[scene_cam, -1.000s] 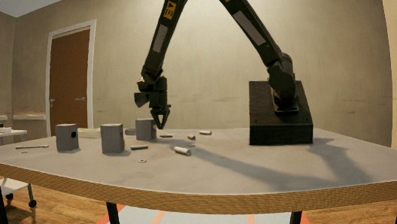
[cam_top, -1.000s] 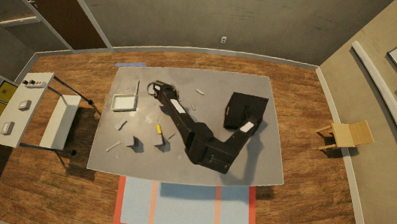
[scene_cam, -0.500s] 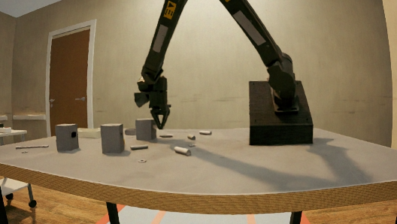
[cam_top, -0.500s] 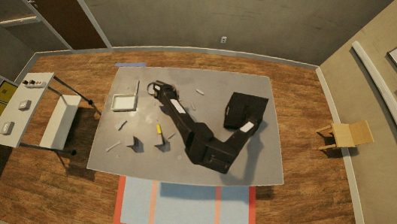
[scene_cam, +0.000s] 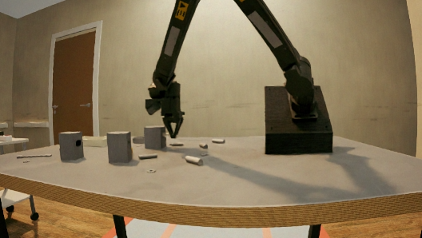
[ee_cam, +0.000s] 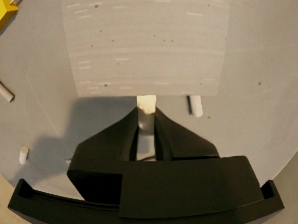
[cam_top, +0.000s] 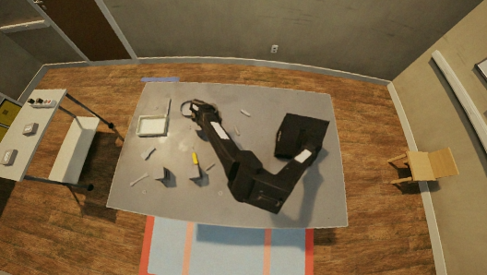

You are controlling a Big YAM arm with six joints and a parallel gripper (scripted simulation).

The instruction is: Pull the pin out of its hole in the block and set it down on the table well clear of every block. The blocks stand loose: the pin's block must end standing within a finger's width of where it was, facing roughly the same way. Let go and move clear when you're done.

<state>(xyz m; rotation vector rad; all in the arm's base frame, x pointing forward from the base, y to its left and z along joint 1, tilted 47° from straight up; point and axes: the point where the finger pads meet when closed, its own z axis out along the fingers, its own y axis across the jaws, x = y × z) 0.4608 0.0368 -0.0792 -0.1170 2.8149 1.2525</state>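
A grey block [scene_cam: 153, 137] [ee_cam: 147, 30] stands toward the back of the table [scene_cam: 248, 176]. It fills the upper part of the wrist view. A short cream pin [ee_cam: 147, 103] sticks out of the block's side that faces my gripper. My gripper [ee_cam: 146, 113] [scene_cam: 173, 131] points down just right of this block, and its fingers are shut on the pin right against the block's edge. In the top view the arm hides this block and the pin.
Two more grey blocks [scene_cam: 71, 145] [scene_cam: 119, 147] stand nearer the front left; the left one shows an empty hole. A yellow piece [cam_top: 195, 158] [ee_cam: 7, 11], several small white cylinders [scene_cam: 193, 160] and a white tray [cam_top: 152, 125] lie around. The arm's black base box [scene_cam: 297, 124] stands on the right.
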